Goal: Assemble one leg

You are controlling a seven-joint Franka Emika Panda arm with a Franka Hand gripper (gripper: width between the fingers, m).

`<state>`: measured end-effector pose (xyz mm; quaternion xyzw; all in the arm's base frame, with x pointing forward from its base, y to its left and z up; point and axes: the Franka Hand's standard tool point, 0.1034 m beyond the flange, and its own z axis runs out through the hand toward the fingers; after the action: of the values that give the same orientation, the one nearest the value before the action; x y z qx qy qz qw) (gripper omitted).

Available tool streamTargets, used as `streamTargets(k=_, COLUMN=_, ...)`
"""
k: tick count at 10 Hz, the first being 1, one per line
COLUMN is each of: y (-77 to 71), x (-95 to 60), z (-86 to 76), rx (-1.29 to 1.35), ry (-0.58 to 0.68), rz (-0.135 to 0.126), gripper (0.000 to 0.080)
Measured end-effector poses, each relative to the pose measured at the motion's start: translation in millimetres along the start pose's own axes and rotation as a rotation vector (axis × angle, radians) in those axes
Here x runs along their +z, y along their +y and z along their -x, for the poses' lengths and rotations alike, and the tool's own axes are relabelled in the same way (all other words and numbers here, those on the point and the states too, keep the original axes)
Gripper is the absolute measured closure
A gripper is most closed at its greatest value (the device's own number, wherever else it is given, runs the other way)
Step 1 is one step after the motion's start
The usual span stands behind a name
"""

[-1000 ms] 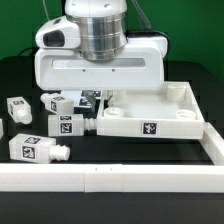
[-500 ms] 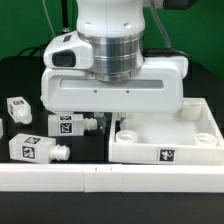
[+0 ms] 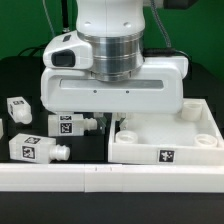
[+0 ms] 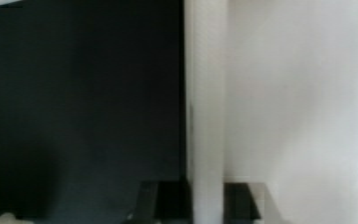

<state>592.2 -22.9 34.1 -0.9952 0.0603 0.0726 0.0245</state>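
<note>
Three legs lie on the black table at the exterior view's left: one at the far left [image 3: 17, 108], one beside the hand [image 3: 65, 124] and one nearer the front [image 3: 35, 148]. Each is a small white block with marker tags. The large white panel [image 3: 190, 150] with round corner sockets lies at the right. My gripper [image 4: 202, 203] is low at the panel's left edge. In the wrist view its two dark fingers [image 4: 160, 203] stand on either side of the panel's white edge wall [image 4: 204, 100], shut on it. In the exterior view the panel's edge wall hides the fingertips.
A long white rail [image 3: 110, 180] runs along the front of the table, just ahead of the panel and the legs. Another white piece [image 3: 3, 133] shows at the far left edge. A green backdrop stands behind.
From one second ago to half a second ago the hand and the panel moved together toward the front and the exterior view's right. Since then they have barely moved.
</note>
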Motion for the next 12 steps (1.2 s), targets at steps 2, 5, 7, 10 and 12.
streamTargets(k=2, y=-1.9, x=9.1, z=-9.7, rx=-0.029, ry=-0.002, rz=0.020, gripper=0.0744)
streamTargets(k=5, y=-2.0, x=17.6, z=-10.2, rx=-0.042, ry=-0.018, rz=0.039, gripper=0.0744)
streamTargets(k=7, y=-1.7, x=17.3, z=-10.2, rx=-0.054, ry=-0.017, rz=0.052, gripper=0.0744)
streamTargets(k=10, y=-1.2, x=17.6, z=-10.1, rx=-0.052, ry=-0.017, rz=0.050, gripper=0.0486)
streamTargets(k=12, y=-0.6, x=14.0, z=-9.8, rx=-0.072, ry=-0.016, rz=0.049, gripper=0.0290)
